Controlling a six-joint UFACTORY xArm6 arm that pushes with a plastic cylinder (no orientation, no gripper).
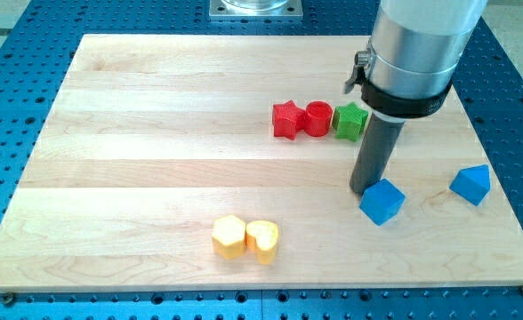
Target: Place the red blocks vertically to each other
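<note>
A red star block and a red cylinder block sit side by side, touching, right of the board's middle near the view's top. A green star block touches the cylinder's right side. My tip rests on the board below the green star, just left of and touching or nearly touching a blue cube block. The tip is well below the red blocks.
A second blue block lies near the board's right edge. A yellow hexagon block and a yellow heart block sit together near the view's bottom. The wooden board lies on a blue perforated table.
</note>
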